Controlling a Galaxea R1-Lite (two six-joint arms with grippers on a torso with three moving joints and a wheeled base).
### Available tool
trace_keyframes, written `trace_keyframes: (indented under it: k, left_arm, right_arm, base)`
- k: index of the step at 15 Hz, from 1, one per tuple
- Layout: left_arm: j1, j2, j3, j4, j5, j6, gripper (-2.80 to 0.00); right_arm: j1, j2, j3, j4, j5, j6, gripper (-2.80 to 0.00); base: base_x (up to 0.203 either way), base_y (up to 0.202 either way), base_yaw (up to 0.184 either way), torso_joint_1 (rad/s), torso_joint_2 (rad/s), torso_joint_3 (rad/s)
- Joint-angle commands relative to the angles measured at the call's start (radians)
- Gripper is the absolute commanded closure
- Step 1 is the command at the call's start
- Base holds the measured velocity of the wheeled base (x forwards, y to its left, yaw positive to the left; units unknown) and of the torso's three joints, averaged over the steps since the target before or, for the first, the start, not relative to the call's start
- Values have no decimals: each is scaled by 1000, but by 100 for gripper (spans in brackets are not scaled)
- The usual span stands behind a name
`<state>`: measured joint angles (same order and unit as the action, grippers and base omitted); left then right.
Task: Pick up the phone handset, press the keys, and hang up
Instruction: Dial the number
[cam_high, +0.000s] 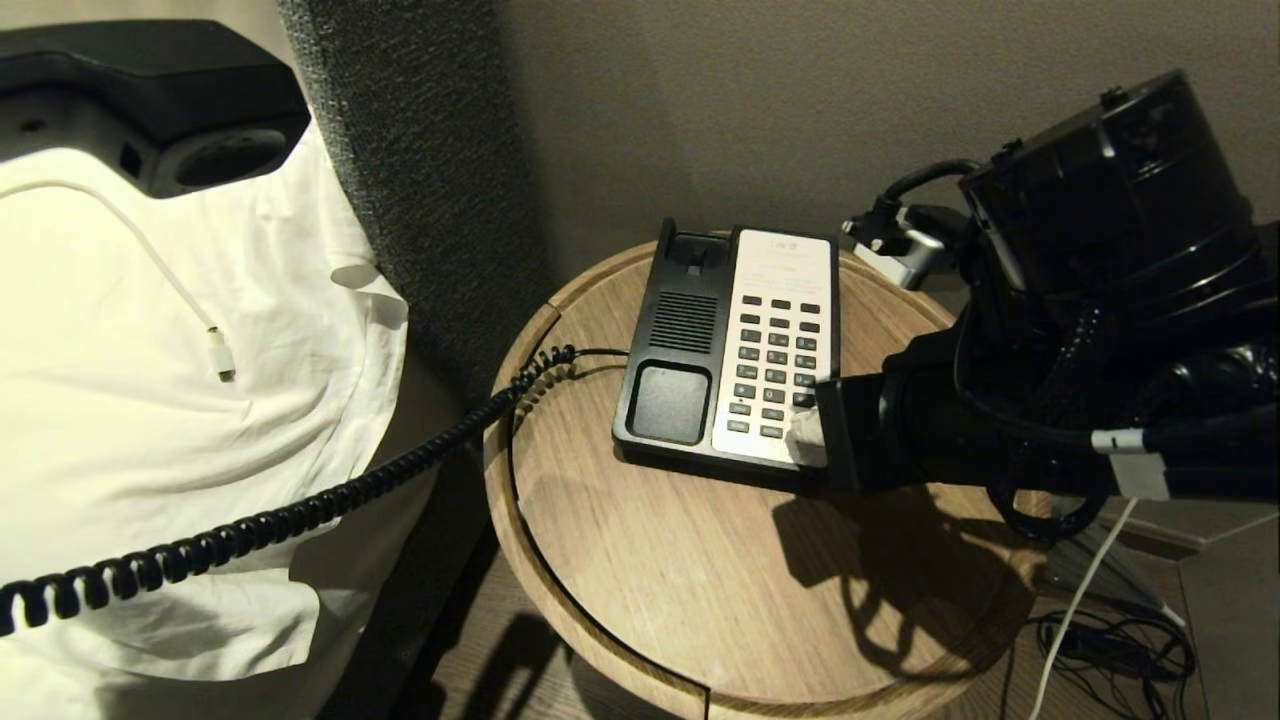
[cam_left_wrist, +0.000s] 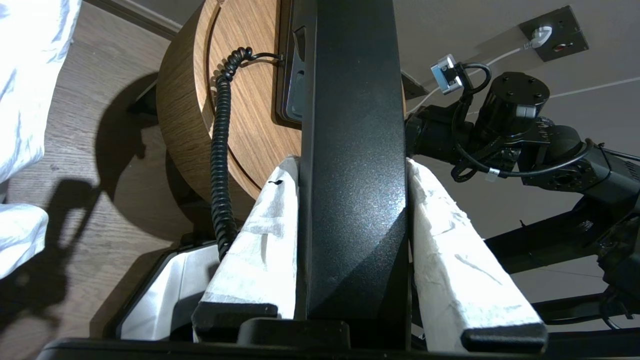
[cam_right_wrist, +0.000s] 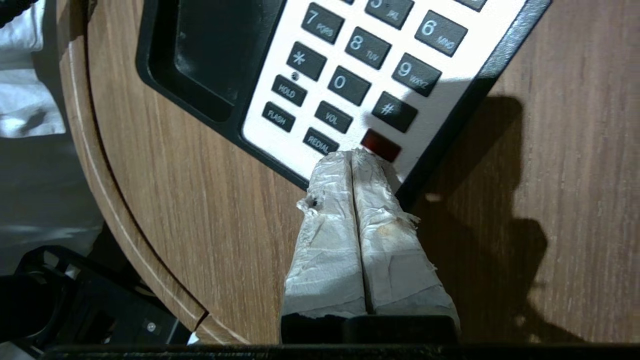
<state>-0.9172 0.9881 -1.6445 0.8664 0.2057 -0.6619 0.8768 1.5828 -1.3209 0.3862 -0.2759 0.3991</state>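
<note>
Black plastic fills the left gripper (cam_left_wrist: 352, 200): the phone handset (cam_left_wrist: 352, 150) is clamped between its padded fingers, lifted off to the phone base's (cam_high: 725, 360) left, coiled cord (cam_high: 300, 515) trailing back to it. Key-pressing is in hand. The right gripper (cam_right_wrist: 352, 160), fingers pressed together, sits at the base's near right corner beside the red key (touching it, possibly). Only the right wrist view shows the keys (cam_right_wrist: 350, 85) legibly. Next, a short nudge onto a key.
</note>
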Motion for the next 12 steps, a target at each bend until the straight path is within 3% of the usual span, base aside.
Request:
trace_keyframes:
  k: [1, 12]
  left_arm:
    - [0, 1, 0, 5, 1, -4, 0]
    - [0, -5, 3, 5, 1, -2, 0]
  right_arm:
    - [-1, 0, 3, 3, -3, 3, 0]
    - [-7, 8, 25, 8, -11, 3, 0]
  base:
    - [0, 0, 0, 0, 0, 0]
    - [0, 0, 0, 0, 0, 0]
